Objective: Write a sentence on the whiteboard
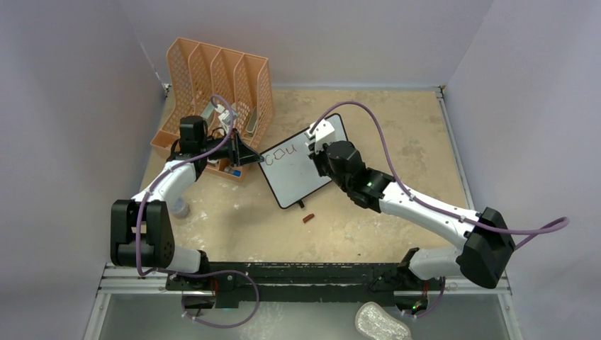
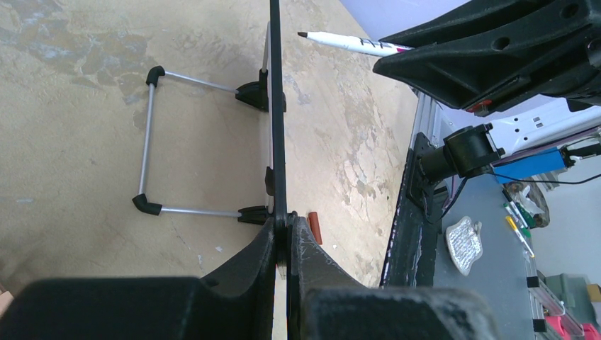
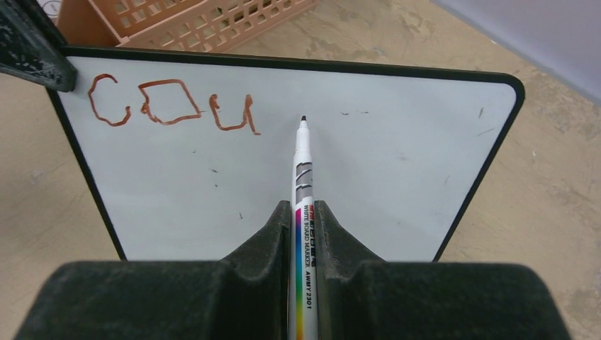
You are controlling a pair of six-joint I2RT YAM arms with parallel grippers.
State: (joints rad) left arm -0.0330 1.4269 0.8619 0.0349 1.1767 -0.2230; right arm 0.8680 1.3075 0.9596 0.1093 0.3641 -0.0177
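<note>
The whiteboard [image 1: 301, 164] stands tilted on the table, white with a thin black frame. My left gripper [image 1: 256, 159] is shut on its left top corner; in the left wrist view [image 2: 285, 228] the board shows edge-on [image 2: 276, 106] with its wire stand behind. The sentence [image 3: 172, 104] reads "cou" in brownish marker at the board's upper left [image 1: 282, 151]. My right gripper [image 3: 305, 212] is shut on a white marker [image 3: 302, 184] with a rainbow label. Its tip hovers a little off the board [image 3: 397, 163], just right of the "u". The right gripper [image 1: 317, 146] is at the board's top right.
An orange perforated file organizer [image 1: 212, 78] stands behind the left gripper. A small red-brown cap [image 1: 308, 218] lies on the table in front of the board, also in the left wrist view [image 2: 315, 228]. A crumpled foil piece [image 1: 381, 324] lies beyond the near rail.
</note>
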